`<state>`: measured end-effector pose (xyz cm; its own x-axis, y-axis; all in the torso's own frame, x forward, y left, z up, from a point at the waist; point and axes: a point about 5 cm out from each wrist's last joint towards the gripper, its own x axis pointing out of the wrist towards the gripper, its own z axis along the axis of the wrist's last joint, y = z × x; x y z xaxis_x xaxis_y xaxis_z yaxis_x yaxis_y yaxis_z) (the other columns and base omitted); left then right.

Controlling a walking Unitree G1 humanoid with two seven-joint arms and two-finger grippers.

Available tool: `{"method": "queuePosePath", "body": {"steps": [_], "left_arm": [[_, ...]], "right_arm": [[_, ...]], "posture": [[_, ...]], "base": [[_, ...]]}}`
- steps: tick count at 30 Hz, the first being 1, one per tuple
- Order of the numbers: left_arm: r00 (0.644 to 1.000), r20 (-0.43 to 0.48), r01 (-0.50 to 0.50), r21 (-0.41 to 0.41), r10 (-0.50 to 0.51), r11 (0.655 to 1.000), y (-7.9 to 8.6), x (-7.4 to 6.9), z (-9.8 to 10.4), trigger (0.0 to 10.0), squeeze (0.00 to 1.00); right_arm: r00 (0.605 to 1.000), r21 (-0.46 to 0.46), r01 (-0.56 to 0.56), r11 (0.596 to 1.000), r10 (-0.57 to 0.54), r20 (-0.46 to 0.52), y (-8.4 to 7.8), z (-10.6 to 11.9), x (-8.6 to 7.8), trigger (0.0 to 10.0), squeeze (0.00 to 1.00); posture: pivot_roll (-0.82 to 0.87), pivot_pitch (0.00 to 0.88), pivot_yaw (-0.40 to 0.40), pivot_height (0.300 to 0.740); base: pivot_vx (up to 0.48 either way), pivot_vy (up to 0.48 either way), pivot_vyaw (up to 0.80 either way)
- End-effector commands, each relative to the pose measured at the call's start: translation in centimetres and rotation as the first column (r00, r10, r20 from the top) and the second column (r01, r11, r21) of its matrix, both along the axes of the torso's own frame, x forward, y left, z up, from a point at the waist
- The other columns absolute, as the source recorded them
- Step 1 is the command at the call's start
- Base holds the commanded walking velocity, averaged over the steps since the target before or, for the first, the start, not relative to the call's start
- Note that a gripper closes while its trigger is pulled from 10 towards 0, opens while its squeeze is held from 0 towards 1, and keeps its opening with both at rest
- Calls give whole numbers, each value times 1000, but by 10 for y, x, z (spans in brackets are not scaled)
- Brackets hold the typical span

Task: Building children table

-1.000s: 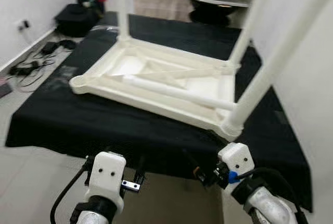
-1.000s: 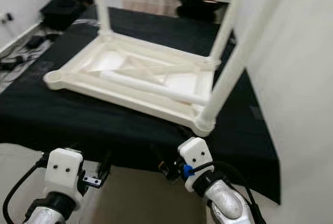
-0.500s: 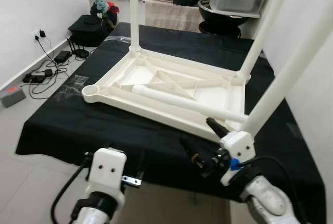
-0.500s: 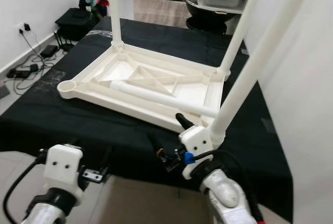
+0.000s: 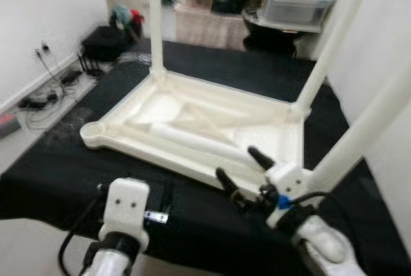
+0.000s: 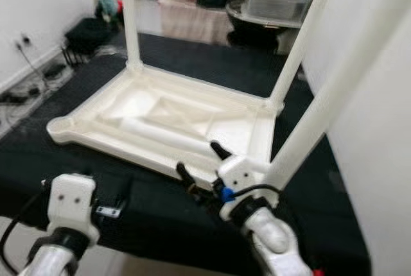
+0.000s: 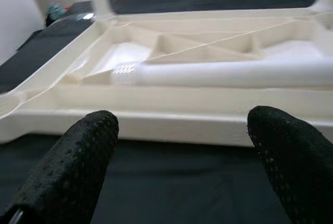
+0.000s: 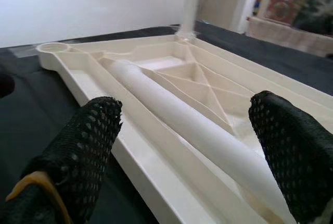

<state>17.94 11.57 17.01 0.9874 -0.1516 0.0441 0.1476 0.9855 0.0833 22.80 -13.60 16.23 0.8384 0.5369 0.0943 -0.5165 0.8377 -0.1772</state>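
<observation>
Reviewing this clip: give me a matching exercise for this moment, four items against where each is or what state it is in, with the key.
Items:
1. loose leg
2. empty corner socket
3. right gripper
4. black cloth

Places or states:
A. spread beneath the upturned tabletop
B. open, at the tabletop's near edge
C. lying flat inside the tabletop's ribbed underside
D. at the tabletop's near left corner, no leg in it

Pairs: 1-C, 2-D, 3-B, 4-A
</observation>
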Motion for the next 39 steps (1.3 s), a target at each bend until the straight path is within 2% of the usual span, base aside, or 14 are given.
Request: {"method": "queuePosePath", "body": {"steps": [1, 6, 8, 11, 14, 15, 16, 18, 21, 22, 25, 28, 30, 39], "left_arm": [[1000, -15, 21, -22, -22, 1000, -4, -2, -1, 10000, 0], [999, -13, 29, -24, -29, 999, -5, -2, -1, 10000, 0], [1000, -16, 27, -22, -27, 999, -5, -2, -1, 10000, 0], [999, -18, 26, -22, -27, 999, -4, -2, -2, 10000, 0], [999, -22, 26, -25, -27, 999, -4, -2, -3, 10000, 0], [999, -21, 30, -21, -30, 999, -4, -2, -3, 10000, 0], [999, -21, 30, -21, -30, 999, -4, -2, -3, 10000, 0], [999, -23, 30, -17, -31, 999, -5, -1, -3, 10000, 0], [999, -23, 31, -16, -31, 999, -5, -1, -3, 10000, 0], [999, -25, 32, -13, -33, 999, -5, -1, -4, 10000, 0], [999, -28, 32, -15, -33, 999, -5, -1, -4, 10000, 0], [999, -30, 35, -9, -35, 999, -4, -1, -5, 10000, 0], [999, -30, 28, -15, -29, 999, -4, -1, -5, 10000, 0], [999, -25, 30, -8, -31, 1000, -4, -2, -4, 10000, 0]], "right_arm": [[1000, -6, -7, 1000, 7, 0, -1, -1, -3, 10000, 0], [985, 49, -143, 989, 147, -94, 9, -10, -15, 10000, 0], [941, 127, -256, 958, 277, -192, 13, -17, -25, 10000, 0], [926, 145, -281, 949, 308, -218, 12, -20, -29, 10000, 0], [938, 116, -226, 967, 248, -241, -2, -27, -24, 10000, 0], [957, 88, -127, 988, 145, -251, -20, -32, -15, 10000, 0], [957, 88, -127, 988, 145, -251, -20, -32, -15, 10000, 0], [964, 53, -49, 997, 61, -258, -40, -36, -9, 10000, 0], [965, 41, -22, 999, 31, -260, -48, -38, -8, 10000, 0], [953, 60, 2, 998, 16, -302, -61, -42, -7, 10000, 0], [928, 100, -3, 995, 40, -370, -73, -47, -10, 10000, 0], [868, 189, -40, 981, 128, -479, -93, -53, -19, 10000, 0], [847, 175, -34, 984, 121, -517, -109, -56, -21, 10000, 0], [840, 72, 33, 997, 11, -542, -152, -55, -20, 10000, 0]], "posture": [[41, 125, -102, 740], [40, 122, -101, 740], [39, 121, -101, 740], [39, 121, -101, 740], [39, 118, -101, 740], [39, 117, -99, 740], [39, 117, -99, 740], [35, 119, -97, 740], [35, 122, -96, 740], [33, 121, -97, 740], [32, 124, -94, 740], [32, 126, -94, 740], [33, 131, -94, 740], [31, 137, -93, 740]], "base": [[0, 0, 0], [0, 0, 0], [0, 0, 0], [0, 0, 0], [0, 0, 0], [0, 0, 0], [0, 0, 0], [0, 0, 0], [0, 0, 0], [0, 0, 0], [0, 0, 0], [0, 0, 0], [0, 0, 0], [0, 0, 0]]}}
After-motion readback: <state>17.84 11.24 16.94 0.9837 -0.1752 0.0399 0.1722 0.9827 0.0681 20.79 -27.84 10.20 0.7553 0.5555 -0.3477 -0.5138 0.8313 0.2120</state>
